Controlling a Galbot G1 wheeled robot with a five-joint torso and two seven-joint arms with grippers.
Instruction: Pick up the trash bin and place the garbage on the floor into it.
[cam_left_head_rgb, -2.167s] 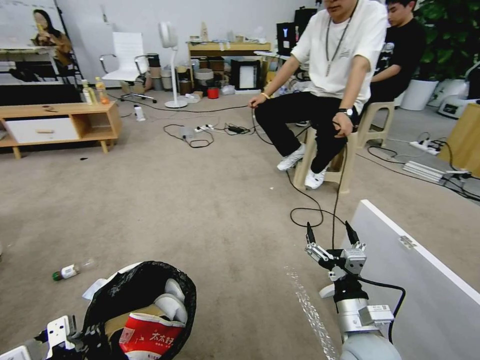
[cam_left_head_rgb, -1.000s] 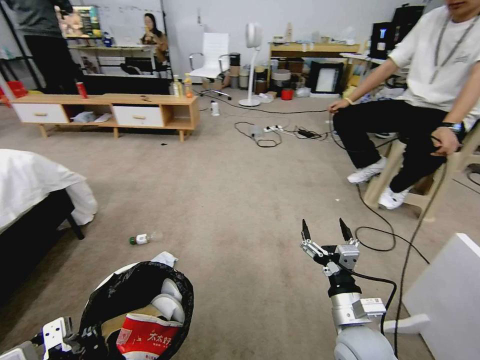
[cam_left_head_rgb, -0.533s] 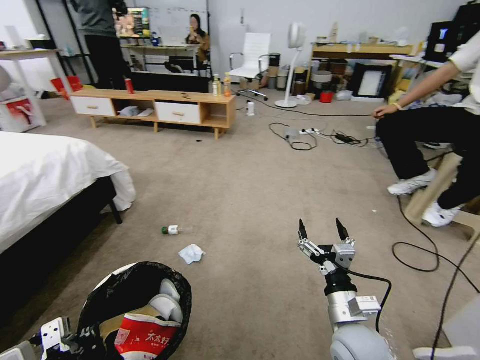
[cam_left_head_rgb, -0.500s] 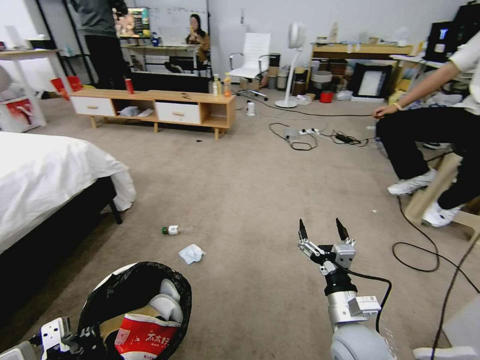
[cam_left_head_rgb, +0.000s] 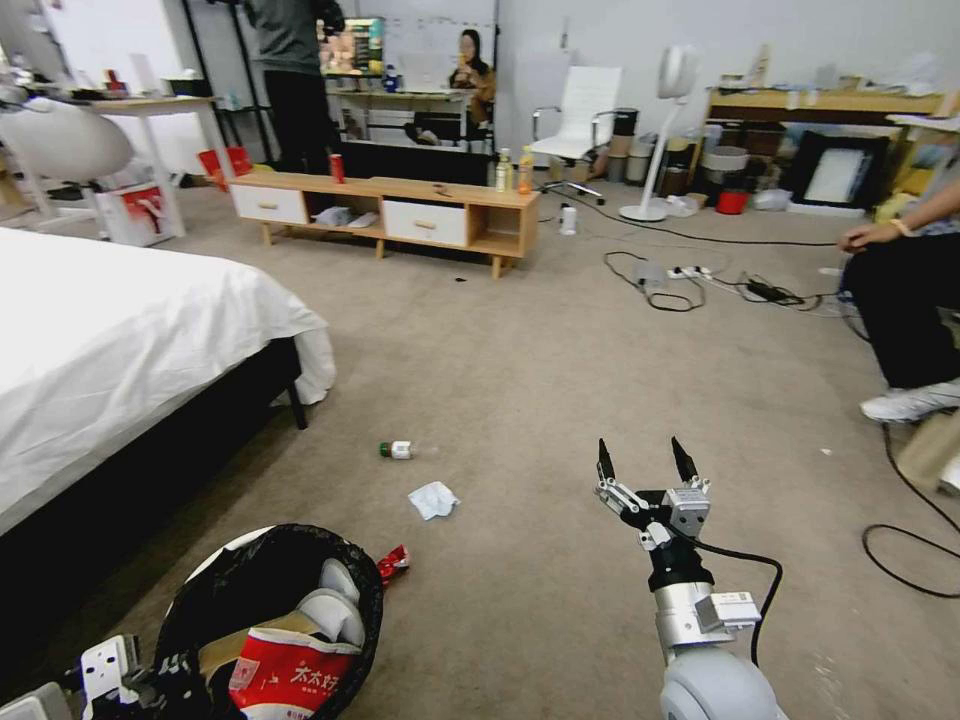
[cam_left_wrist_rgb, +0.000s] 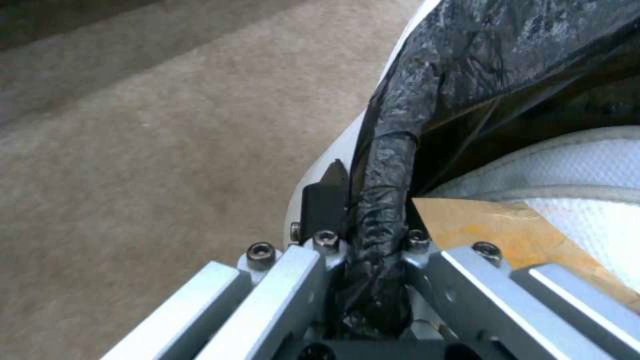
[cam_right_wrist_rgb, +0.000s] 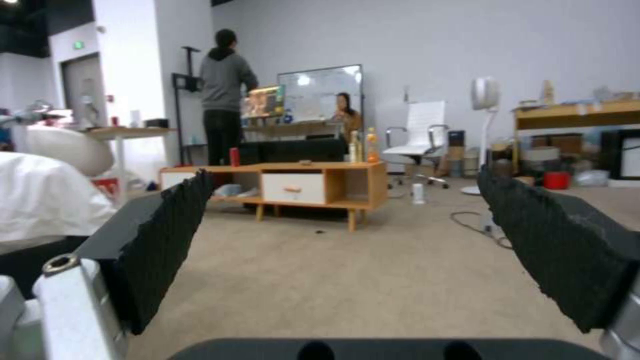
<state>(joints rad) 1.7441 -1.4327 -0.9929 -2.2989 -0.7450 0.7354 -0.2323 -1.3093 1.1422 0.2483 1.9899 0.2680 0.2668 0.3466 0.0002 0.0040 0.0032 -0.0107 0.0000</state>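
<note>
Bin is gripped at its rim by left gripper, upright, mouth up; right gripper is held spread, empty.

Left tool and trash bin cut off by frame edge

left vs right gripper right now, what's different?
The left gripper is shut on the trash bin's black-bagged rim, low at the robot's left; the right gripper is open and holds nothing. The left's fingers clamp the liner; the right's fingers stand wide apart, pointing forward above the carpet.
</note>
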